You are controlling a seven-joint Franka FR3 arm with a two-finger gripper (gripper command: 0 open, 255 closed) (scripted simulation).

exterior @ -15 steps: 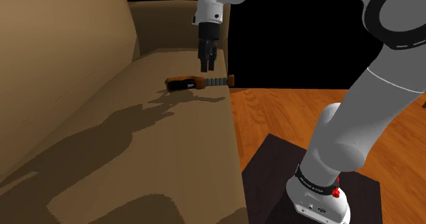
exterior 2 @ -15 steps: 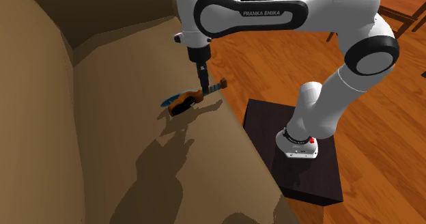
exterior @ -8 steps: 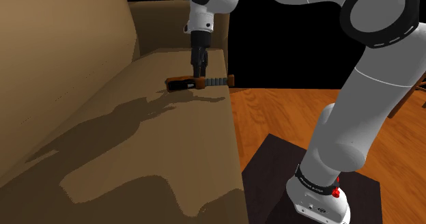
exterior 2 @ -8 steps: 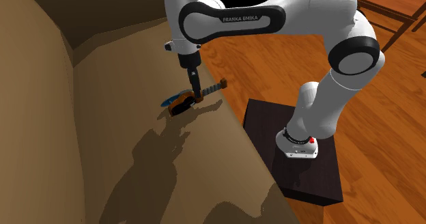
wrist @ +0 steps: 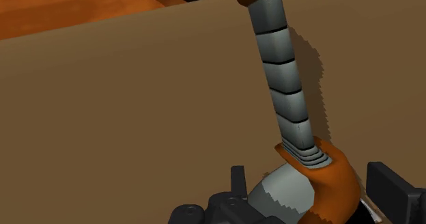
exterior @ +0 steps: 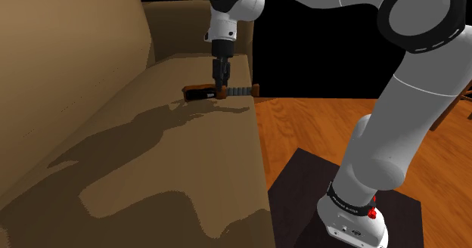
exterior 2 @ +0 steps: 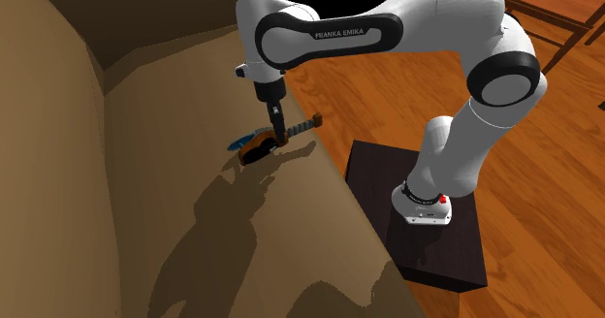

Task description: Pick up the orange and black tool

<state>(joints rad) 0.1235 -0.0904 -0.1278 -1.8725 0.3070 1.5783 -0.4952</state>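
Over the last second the end effector (exterior: 220, 90) had dropped around the orange and black tool (wrist: 281, 93), which lay on the sofa seat (exterior: 151, 156) between its spread fingers (wrist: 392, 188); closing looked like the next step.

**One brand name on show**

In the second exterior view, the arm's upper link (exterior 2: 339, 33) is showing the words "FRANKA EMIKA" along its side. In the shoulder view, the dark band (exterior: 349, 203) at the arm's base is carrying tiny lettering, too small to read.
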